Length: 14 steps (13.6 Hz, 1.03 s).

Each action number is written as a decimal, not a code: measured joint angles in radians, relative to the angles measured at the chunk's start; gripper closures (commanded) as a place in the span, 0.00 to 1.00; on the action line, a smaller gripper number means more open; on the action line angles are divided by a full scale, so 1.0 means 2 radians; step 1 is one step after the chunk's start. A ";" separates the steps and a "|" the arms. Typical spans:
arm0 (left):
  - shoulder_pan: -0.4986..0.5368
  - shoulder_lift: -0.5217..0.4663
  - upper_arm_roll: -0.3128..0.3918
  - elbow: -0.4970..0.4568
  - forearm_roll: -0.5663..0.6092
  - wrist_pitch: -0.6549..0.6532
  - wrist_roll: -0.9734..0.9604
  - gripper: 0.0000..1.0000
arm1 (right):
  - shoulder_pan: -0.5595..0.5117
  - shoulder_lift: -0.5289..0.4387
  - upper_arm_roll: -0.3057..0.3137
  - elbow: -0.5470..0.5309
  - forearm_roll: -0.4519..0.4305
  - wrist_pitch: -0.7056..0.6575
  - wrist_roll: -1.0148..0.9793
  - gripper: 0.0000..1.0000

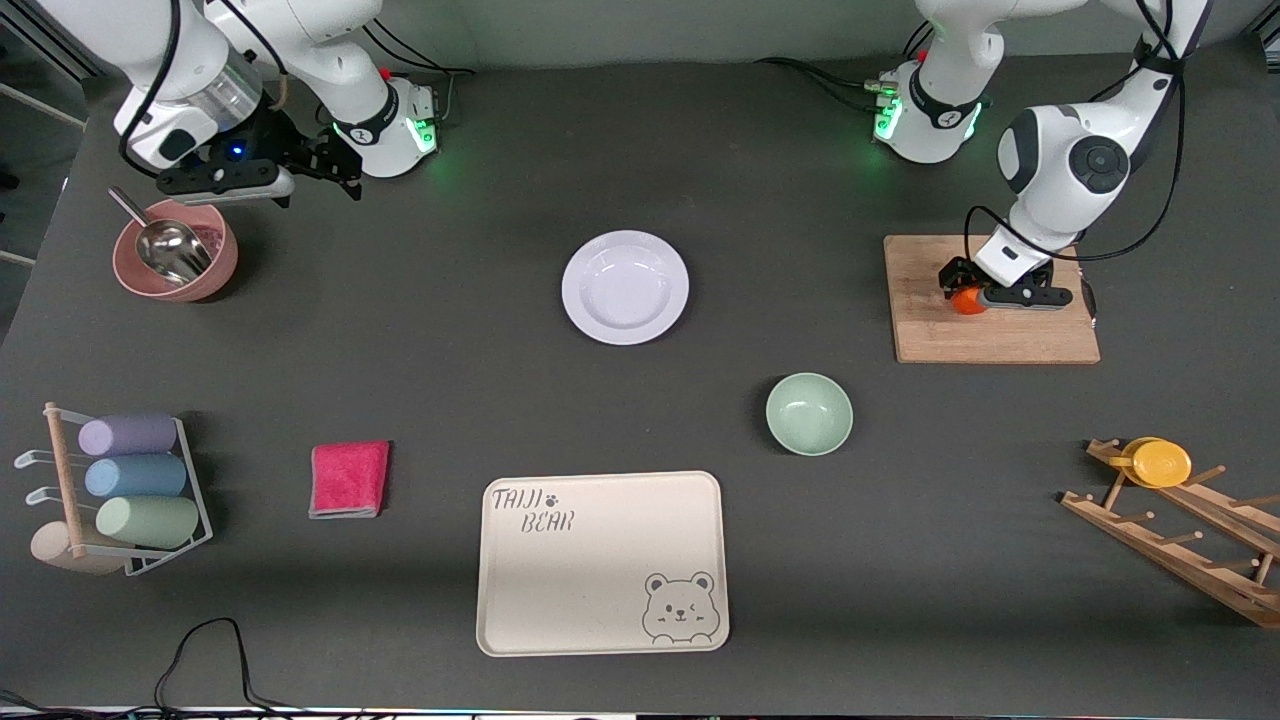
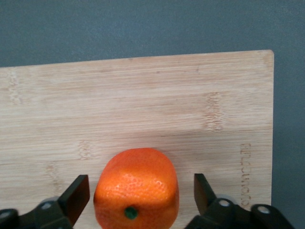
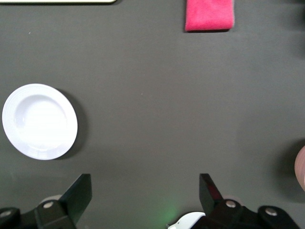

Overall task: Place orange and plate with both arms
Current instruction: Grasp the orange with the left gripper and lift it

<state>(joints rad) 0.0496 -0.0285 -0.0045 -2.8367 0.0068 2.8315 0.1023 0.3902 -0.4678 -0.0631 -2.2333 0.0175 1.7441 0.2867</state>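
1. i see the plate [image 1: 625,287] lying flat near the middle of the table [image 1: 450,330], with bare table all round it and nothing on it.
2. nearer the front camera than the plate, toward the left arm's end, sits a pale green bowl [image 1: 809,413]; nearer the camera again lies the cream bear tray [image 1: 602,563].
3. a folded pink cloth [image 1: 349,479] lies on the table beside the tray, toward the right arm's end, and a wire rack of pastel cups [image 1: 130,490] stands at that end.
4. a pink bowl with a metal scoop [image 1: 175,250] in it sits by the right arm's base.
5. a wooden peg rack [image 1: 1190,530] carrying a yellow cup [image 1: 1160,462] stands at the left arm's end, nearer the camera than the cutting board [image 1: 990,335].
6. the orange [image 2: 137,188] rests on the cutting board, well apart from the plate.
7. my left hand [image 2: 141,193] is down at the board with its fingers [image 2: 76,195] spread either side of the orange; i see a gap on each side, so nothing is clamped.
8. my right hand [image 3: 143,195] hangs over the pink bowl's edge, fingers wide apart and holding nothing, with the plate well off from it; that arm is moving.
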 measured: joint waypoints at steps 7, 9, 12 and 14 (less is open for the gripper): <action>0.004 0.000 0.000 0.001 0.000 0.000 0.012 1.00 | 0.003 0.001 -0.013 -0.070 0.093 0.054 -0.013 0.00; 0.004 -0.004 0.000 0.004 0.000 -0.001 0.022 1.00 | 0.003 0.004 -0.017 -0.111 0.148 0.098 -0.053 0.00; 0.004 -0.046 0.000 0.022 0.000 -0.076 0.027 1.00 | 0.003 0.024 -0.029 -0.159 0.240 0.145 -0.136 0.00; 0.004 -0.110 -0.001 0.058 -0.002 -0.204 0.028 1.00 | 0.003 0.065 -0.049 -0.180 0.331 0.160 -0.242 0.00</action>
<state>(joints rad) 0.0578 -0.2479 -0.0057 -2.7202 0.0037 2.4240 0.1576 0.3963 -0.3379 -0.1620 -2.5930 0.6800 2.0637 -0.1965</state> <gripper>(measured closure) 0.317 0.000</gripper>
